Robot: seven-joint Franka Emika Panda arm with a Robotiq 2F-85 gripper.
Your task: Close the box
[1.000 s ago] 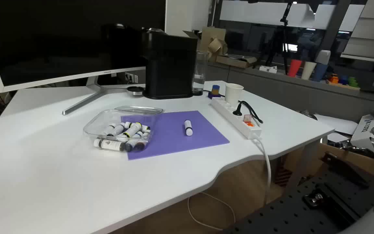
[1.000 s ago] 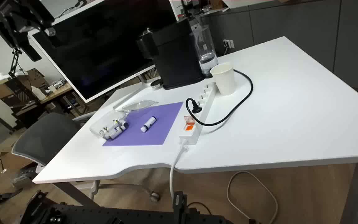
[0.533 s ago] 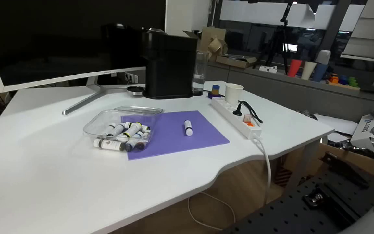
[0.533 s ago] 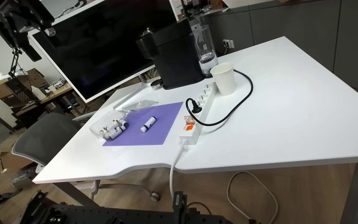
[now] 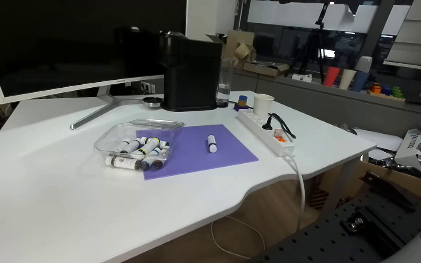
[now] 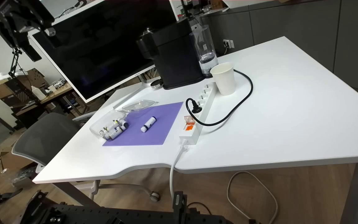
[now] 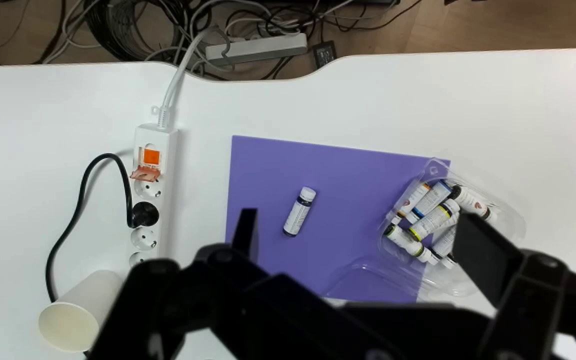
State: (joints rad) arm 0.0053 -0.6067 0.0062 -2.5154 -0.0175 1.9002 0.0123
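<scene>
The box is a clear shallow plastic container that shows in both exterior views (image 5: 105,141) (image 6: 99,123) and at the right of the wrist view (image 7: 510,220). It holds several small white-labelled bottles with coloured bands. Its clear lid (image 5: 157,123) is open and folded out beside it, partly over the purple mat; it also shows in an exterior view (image 6: 139,105) and the wrist view (image 7: 373,270). My gripper (image 7: 358,225) is open and empty, high above the table. One finger covers part of the box in the wrist view. In an exterior view my gripper (image 6: 45,51) hangs at the upper left.
A loose white bottle (image 7: 299,212) lies on the purple mat (image 7: 273,165). A white power strip (image 7: 168,145) with a black cable and a paper cup (image 7: 68,325) stand beside the mat. A black coffee machine (image 5: 192,73) and a large monitor (image 5: 79,44) stand behind.
</scene>
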